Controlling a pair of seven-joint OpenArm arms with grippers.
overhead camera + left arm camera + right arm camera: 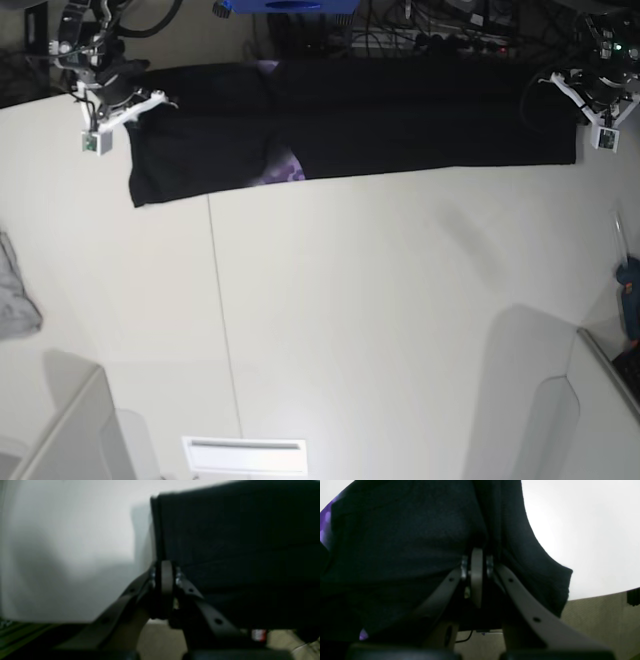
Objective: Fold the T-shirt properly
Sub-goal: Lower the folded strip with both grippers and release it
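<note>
My T-shirt lies stretched as a long black band along the far edge of the surface, its long axis running from one far corner toward the other. I have one tool at each end of that band, so neither arm is nearer than the other: each owns its own end. My right tool sits at the far corner on the base view's left, where the sleeve end hangs down a little further toward the middle of the surface. My left tool sits at the opposite far corner, at the squared-off end of the cloth.

In my left wrist view, the left tool has its fingers pressed together, and the black cloth spreads away from them with a crisp edge against the pale surface. I judge it is pinching the shirt there, though the picture is blurred. In my right wrist view, the right tool is likewise drawn tight, with dark fabric bunched around and above its fingers, so it pinches the shirt too. A purple patch shows at the band's near edge, closer to my right tool.

As I judge it, the coming move turns on opening my left tool at the far edge.
</note>
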